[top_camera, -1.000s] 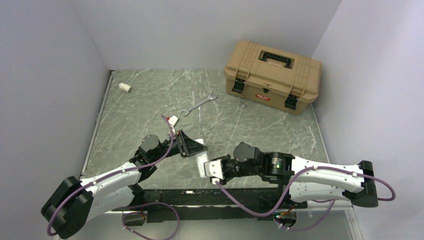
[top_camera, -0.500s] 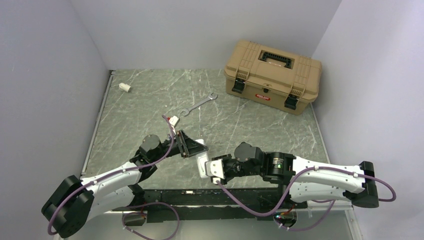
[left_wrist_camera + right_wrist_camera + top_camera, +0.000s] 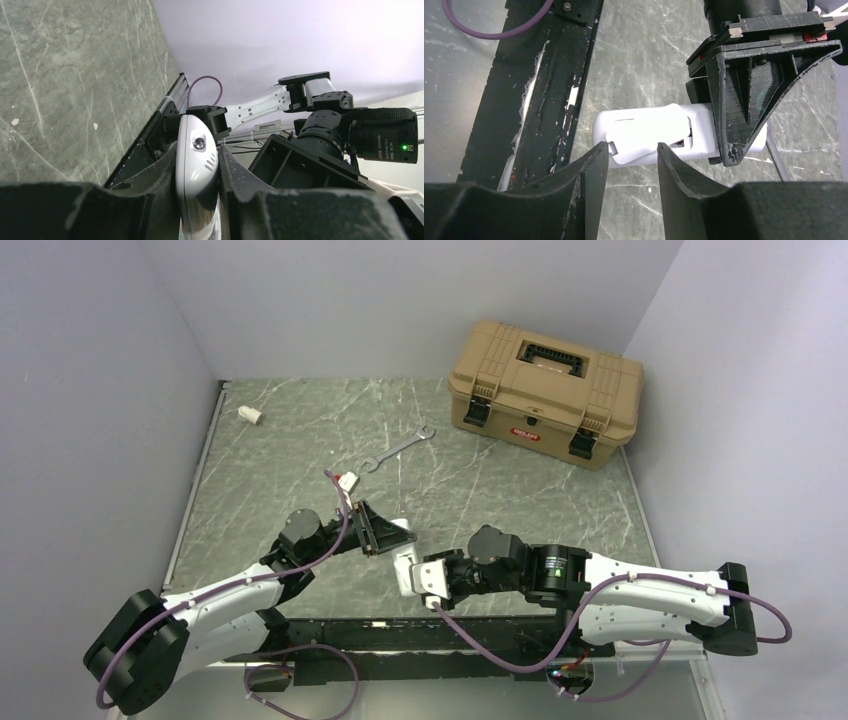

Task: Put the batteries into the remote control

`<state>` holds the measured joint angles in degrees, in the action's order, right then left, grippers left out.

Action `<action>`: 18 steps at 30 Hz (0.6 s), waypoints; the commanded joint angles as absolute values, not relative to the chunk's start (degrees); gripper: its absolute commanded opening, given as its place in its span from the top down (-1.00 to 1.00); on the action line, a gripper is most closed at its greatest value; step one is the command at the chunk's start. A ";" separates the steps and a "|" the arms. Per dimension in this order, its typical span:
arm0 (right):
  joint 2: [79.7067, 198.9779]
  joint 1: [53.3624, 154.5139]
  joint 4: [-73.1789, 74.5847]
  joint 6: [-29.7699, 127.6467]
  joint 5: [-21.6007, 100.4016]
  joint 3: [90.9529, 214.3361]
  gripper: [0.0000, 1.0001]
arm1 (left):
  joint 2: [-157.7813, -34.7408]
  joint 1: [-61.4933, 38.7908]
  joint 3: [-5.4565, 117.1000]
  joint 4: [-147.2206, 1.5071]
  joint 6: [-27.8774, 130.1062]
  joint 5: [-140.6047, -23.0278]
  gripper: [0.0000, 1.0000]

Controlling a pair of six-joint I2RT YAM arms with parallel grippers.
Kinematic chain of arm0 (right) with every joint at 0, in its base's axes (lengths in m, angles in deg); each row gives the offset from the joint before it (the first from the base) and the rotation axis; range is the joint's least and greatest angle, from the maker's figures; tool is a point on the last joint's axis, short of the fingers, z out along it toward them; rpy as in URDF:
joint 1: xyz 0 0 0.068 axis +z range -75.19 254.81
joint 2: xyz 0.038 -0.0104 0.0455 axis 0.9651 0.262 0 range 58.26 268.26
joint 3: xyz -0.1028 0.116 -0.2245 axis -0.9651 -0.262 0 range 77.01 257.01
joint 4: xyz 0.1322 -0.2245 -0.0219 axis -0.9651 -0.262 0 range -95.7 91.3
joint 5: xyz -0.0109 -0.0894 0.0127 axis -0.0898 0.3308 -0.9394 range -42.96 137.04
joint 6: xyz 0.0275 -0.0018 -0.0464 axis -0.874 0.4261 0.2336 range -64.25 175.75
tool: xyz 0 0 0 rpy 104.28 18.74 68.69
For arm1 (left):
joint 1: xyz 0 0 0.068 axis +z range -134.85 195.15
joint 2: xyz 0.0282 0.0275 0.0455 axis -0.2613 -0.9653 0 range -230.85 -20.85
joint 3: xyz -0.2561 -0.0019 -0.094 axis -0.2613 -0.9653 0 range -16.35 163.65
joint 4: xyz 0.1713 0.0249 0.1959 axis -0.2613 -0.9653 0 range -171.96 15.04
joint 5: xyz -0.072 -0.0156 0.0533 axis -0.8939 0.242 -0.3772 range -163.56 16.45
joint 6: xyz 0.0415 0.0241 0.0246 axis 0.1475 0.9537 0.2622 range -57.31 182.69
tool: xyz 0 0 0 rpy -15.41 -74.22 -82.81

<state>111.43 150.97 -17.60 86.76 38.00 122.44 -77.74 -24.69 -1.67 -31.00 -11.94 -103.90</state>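
My left gripper (image 3: 385,533) is shut on the white remote control (image 3: 404,562) and holds it well above the table's near edge. In the left wrist view the remote (image 3: 196,170) sits edge-on between the fingers. In the right wrist view the remote (image 3: 706,131) lies across the frame, and a white cover piece (image 3: 649,132) sits skewed over its recess. My right gripper (image 3: 632,146) is opening at that cover; it is just right of the remote in the top view (image 3: 424,578). No batteries are visible.
A tan toolbox (image 3: 545,390) stands at the back right. A metal wrench (image 3: 397,448) lies mid-table and a short white tube stub (image 3: 249,415) at the back left. A black rail (image 3: 549,75) runs along the near edge beside the remote.
My right gripper has opened slightly. The left arm and the remote have stayed put.
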 commanded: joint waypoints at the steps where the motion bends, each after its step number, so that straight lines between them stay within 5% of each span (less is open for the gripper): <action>1: 111.21 150.75 -17.12 86.30 37.73 122.49 0.12 | -77.63 -24.97 -1.49 -26.74 -12.38 -104.78 1.00; 18: 109.59 150.72 -15.87 85.25 38.91 121.93 0.07 | -77.62 -25.02 -1.41 -33.05 -10.26 -102.93 1.00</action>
<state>111.49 150.97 -18.03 86.56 38.03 122.33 -77.76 -24.69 -1.93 -30.80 -11.87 -103.73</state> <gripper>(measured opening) 0.464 0.308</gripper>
